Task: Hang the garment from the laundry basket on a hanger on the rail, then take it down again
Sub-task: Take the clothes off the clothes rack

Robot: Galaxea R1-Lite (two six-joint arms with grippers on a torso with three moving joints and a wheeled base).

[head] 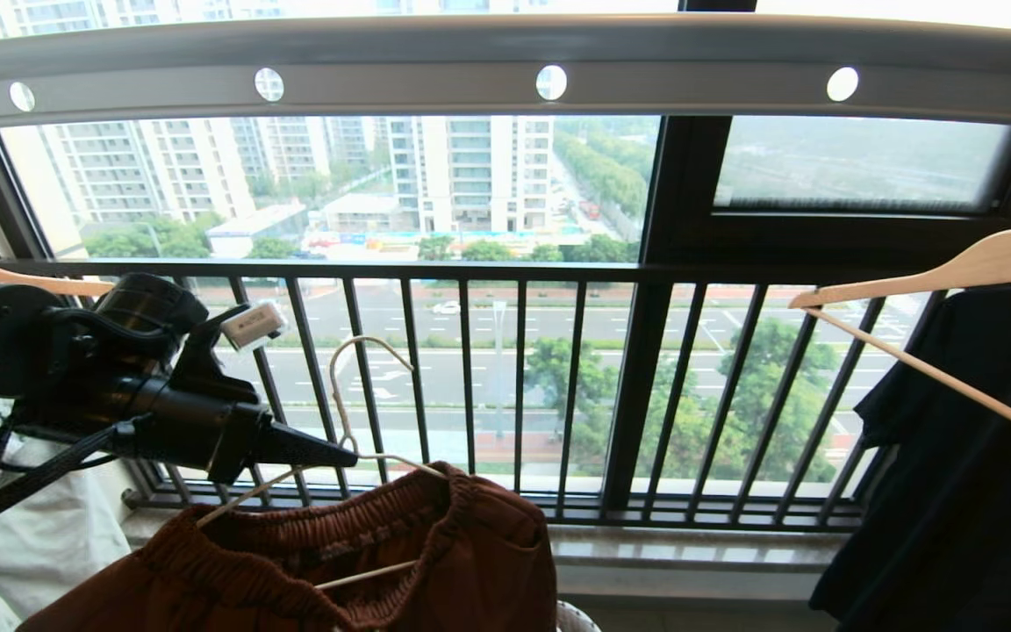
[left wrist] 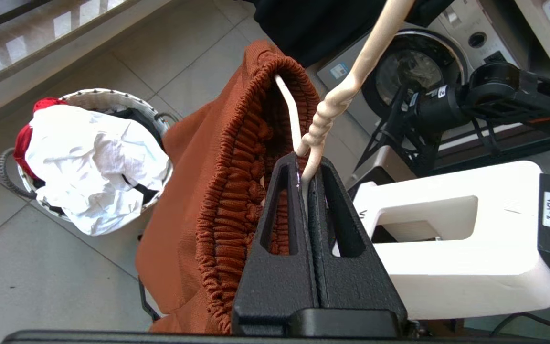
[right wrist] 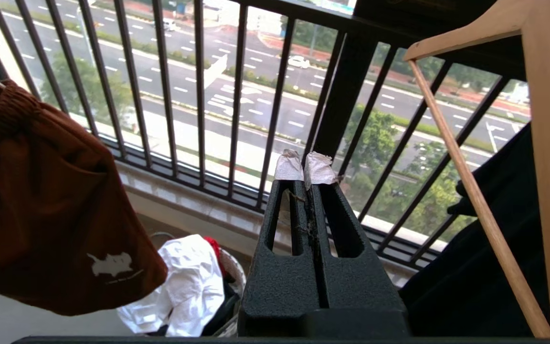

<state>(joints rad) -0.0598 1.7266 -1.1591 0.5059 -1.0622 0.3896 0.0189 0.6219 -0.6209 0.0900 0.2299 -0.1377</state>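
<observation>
Below the rail (head: 505,61), the hanger (head: 340,386) is pinched by the left gripper (left wrist: 304,168), hook pointing up. The shorts (head: 435,562) are draped lengthwise downward. The right gripper (right wrist: 305,171) is pressed together, empty.

Rust-brown knit-cloth shorts (left wrist: 194,191), ribbed gathered waistband, matt. Cream coated-wire hanger (left wrist: 332,102), smooth, between rough-grained black plastic fingers (left wrist: 280,277). Grey metal rail (head: 505,61), satin. Light-wood hanger (right wrist: 542,143), smooth.

A black two-fingered right gripper (right wrist: 305,167) with white-taped tips pressed together rises from bottom centre before a black barred window railing (right wrist: 198,91). Rust-brown shorts (right wrist: 50,215) hang at left, above a round white basket (right wrist: 234,267) holding crumpled white cloth (right wrist: 186,282). A light-wood hanger (right wrist: 542,143) fills the right.
</observation>
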